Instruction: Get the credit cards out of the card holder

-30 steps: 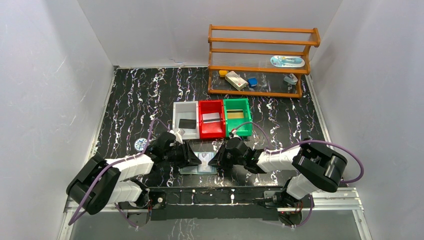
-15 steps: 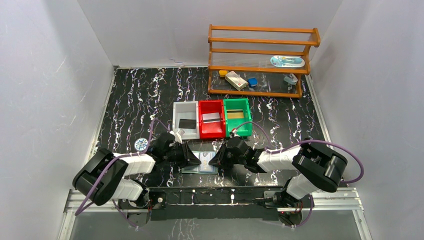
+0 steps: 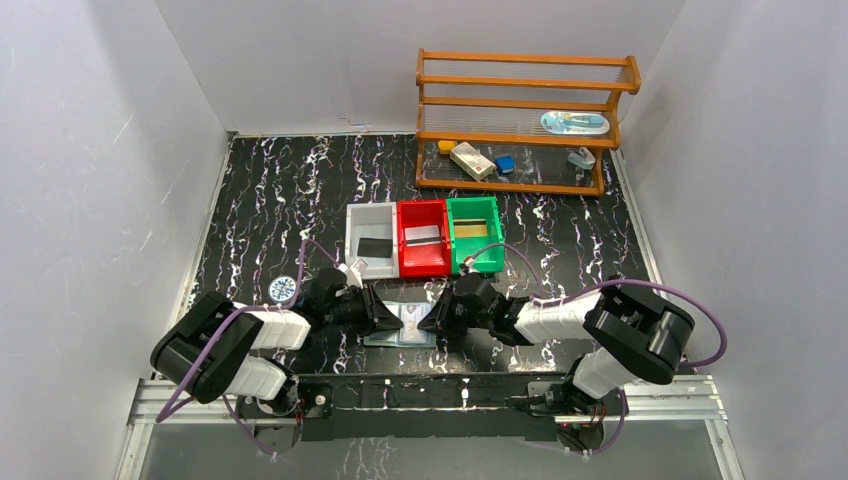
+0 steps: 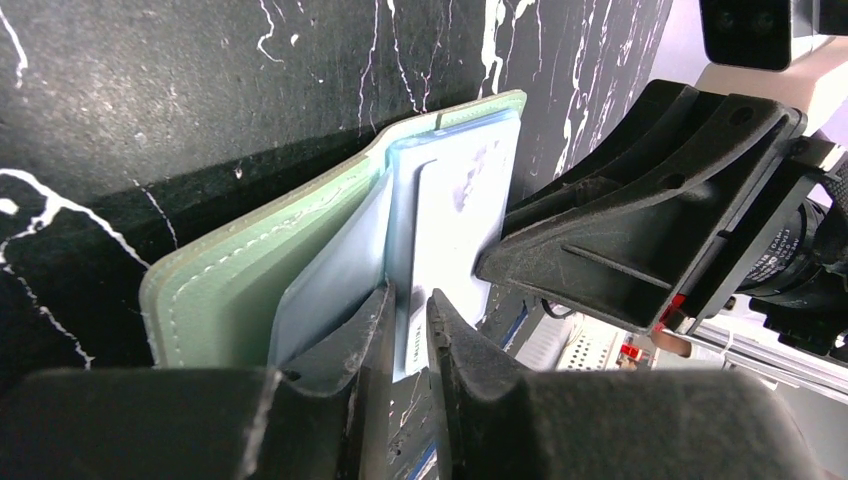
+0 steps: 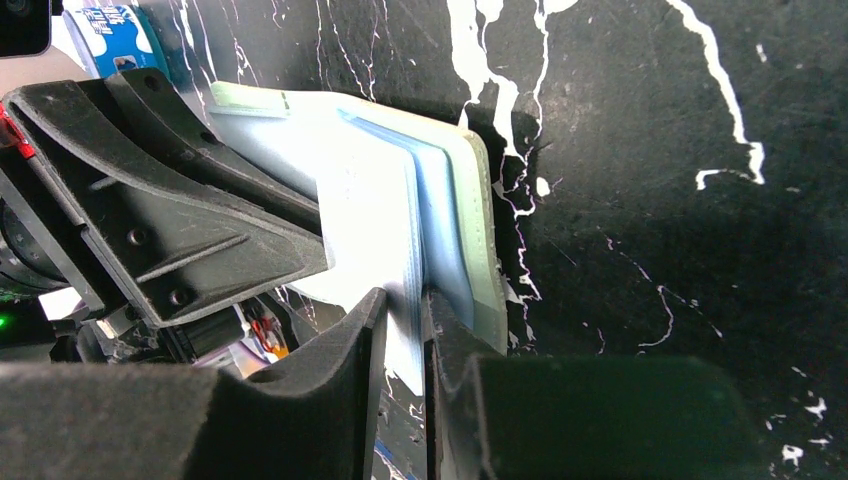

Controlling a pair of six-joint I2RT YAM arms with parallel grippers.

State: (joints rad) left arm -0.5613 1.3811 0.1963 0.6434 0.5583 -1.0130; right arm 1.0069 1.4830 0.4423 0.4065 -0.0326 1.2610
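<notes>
Both nip narrowly: left jaws on the pale card (image 4: 452, 225), right jaws on the card holder (image 5: 487, 260), 6 o'clock of the red bin (image 3: 422, 268).

A robotics lab test cell rather than a lived-in room: plain white panel walls (image 3: 100, 150) box in a black marbled desk (image 3: 300, 180) on three sides. The left arm (image 3: 275, 328) and right arm (image 3: 550, 318) are bolted side by side to a metal rail (image 3: 680, 402) along the near edge. A white bin (image 3: 372, 218), red bin (image 3: 422, 262) and green bin (image 3: 475, 258) stand in a neat row, with a wooden rack (image 3: 525, 100) of odd small items behind, set out like test props
</notes>
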